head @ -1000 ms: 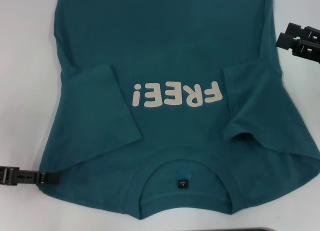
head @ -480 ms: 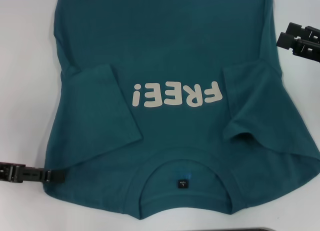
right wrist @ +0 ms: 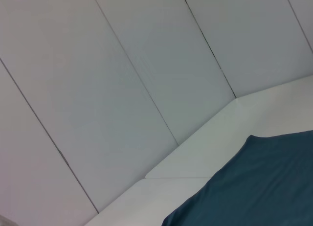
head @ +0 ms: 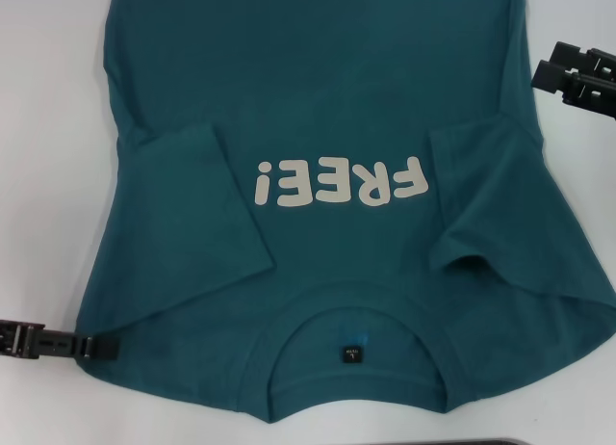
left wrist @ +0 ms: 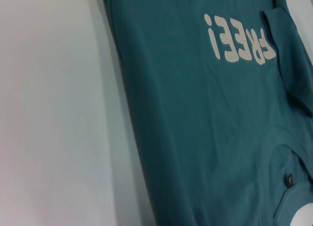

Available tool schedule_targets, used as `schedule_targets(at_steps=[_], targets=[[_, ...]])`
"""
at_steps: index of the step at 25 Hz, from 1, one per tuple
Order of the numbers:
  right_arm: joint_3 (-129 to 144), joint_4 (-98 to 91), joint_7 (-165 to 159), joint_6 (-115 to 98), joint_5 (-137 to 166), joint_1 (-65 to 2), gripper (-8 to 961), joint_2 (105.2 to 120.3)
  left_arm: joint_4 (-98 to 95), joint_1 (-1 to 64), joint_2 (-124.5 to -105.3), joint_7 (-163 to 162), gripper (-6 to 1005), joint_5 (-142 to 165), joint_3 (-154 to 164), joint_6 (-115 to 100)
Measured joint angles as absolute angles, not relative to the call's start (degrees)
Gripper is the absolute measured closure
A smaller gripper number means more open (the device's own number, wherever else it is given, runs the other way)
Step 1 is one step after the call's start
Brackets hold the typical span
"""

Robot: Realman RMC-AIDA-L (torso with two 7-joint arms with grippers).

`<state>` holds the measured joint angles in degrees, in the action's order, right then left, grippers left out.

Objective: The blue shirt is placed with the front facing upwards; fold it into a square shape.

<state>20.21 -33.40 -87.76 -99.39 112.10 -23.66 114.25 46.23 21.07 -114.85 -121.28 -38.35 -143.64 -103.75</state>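
The blue shirt (head: 327, 98) lies flat on the white table (head: 48, 127), front up, with the pale "FREE!" lettering (head: 337, 182) across the chest. The collar with its small black label (head: 349, 353) is nearest me. Both short sleeves are folded inward onto the body. My left gripper (head: 111, 346) is low at the shirt's near left shoulder edge, its tip touching the cloth. My right gripper (head: 544, 65) hovers open beside the shirt's right edge, apart from it. The left wrist view looks along the shirt (left wrist: 195, 128). The right wrist view catches one corner of the shirt (right wrist: 254, 187).
Bare white table runs along the shirt's left side (left wrist: 54, 113) and right side (head: 587, 175). A dark object (head: 491, 442) peeks in at the near edge. Grey wall panels (right wrist: 122, 64) stand behind the table's far end.
My left gripper pushed slightly right into the shirt's shoulder edge, then drew back left and a little lower. The right gripper and the shirt stayed put.
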Motion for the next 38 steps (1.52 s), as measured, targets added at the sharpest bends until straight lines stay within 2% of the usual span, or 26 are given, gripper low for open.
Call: schedule_targets(at_steps=[21, 27, 33, 38], targets=[[20.2, -33.4, -87.8, -99.3, 112.1, -23.7, 60, 114.25, 46.1, 22.4, -115.13, -121.9, 176, -38.2, -143.5, -103.9], [20.2, -33.4, -87.8, -99.3, 111.9, -23.7, 60, 114.25, 46.2, 22.5, -115.03, -123.3, 266, -37.2, -143.5, -102.3], [20.1, -33.4, -87.9, -99.3, 111.8, -23.7, 60, 114.25, 46.1, 23.1, -115.17, -123.6, 484, -36.0, -143.6, -101.7], [20.1, -33.4, -88.0, -99.3, 111.8, -23.8, 62, 114.25, 46.1, 23.3, -115.05, -123.9, 712, -35.9, -143.7, -101.8]])
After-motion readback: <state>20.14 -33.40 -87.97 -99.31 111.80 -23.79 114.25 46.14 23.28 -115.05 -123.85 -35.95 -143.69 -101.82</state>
